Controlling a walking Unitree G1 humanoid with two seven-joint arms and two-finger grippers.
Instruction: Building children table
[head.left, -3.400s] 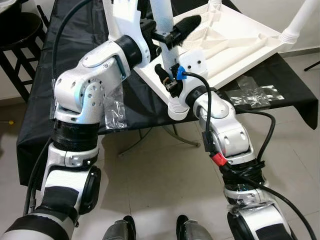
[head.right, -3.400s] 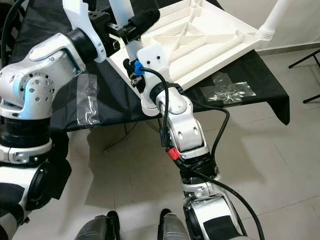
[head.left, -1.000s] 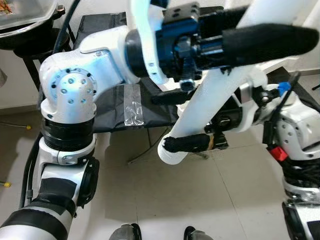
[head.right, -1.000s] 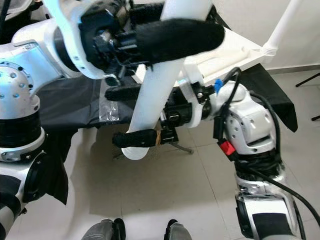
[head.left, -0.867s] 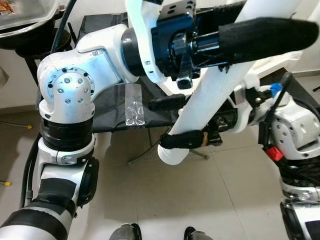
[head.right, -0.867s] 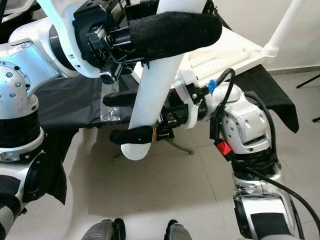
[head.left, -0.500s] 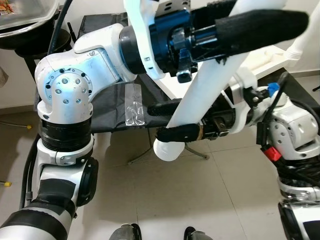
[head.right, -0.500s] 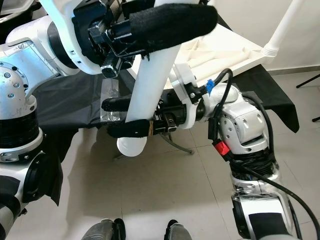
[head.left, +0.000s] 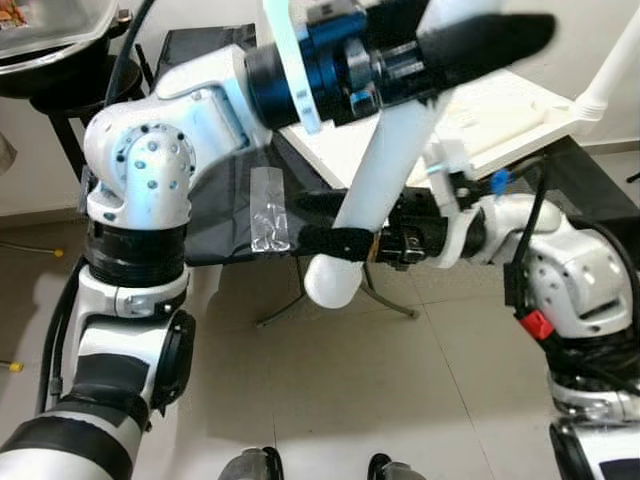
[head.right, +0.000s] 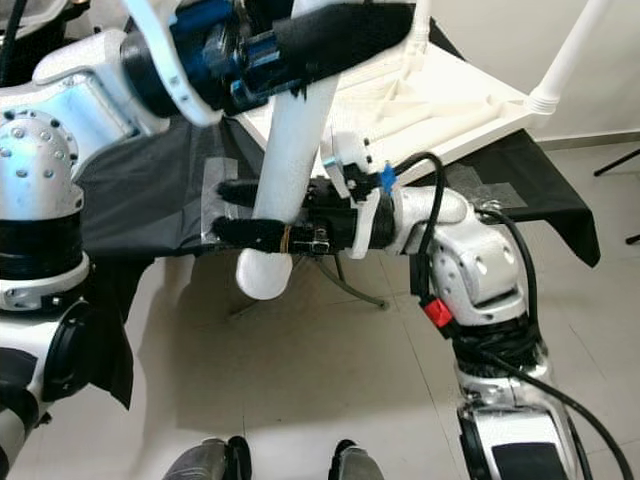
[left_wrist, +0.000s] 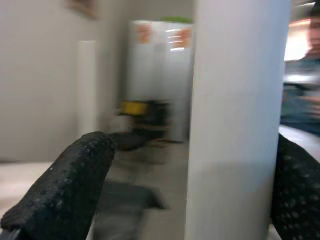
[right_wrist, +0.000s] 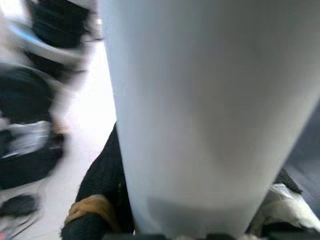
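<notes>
The right gripper (head.left: 325, 222) reaches across in front of the robot and clamps its two black fingers around the lower part of a white table leg (head.left: 375, 180), one finger on each side of the tube, just above the rounded end that hangs over the tiled floor (head.left: 330, 380). In the right wrist view the leg (right_wrist: 200, 110) stands close before the camera with a dark finger (right_wrist: 102, 195) pressed against its side.

The left gripper (head.left: 470, 35) is open around the same leg higher up; one thick padded finger lies across the front of the tube near the top of the left eye view, and in the left wrist view the leg (left_wrist: 235, 120) stands between the two pads (left_wrist: 70, 185), against the right one only. The leg slants from upper right down to lower left, off the near edge of the counter.

Behind the arms, the white tabletop (head.right: 440, 100) lies upside down on a counter draped in black cloth (head.right: 150, 200), its ribbed underside facing up. Another white leg (head.right: 565, 55) stands upright at the tabletop's far right corner. A clear plastic bag (head.left: 268, 210) lies on the cloth near the counter's front edge, beside the left arm. The view is somewhat blurred around the left gripper.
</notes>
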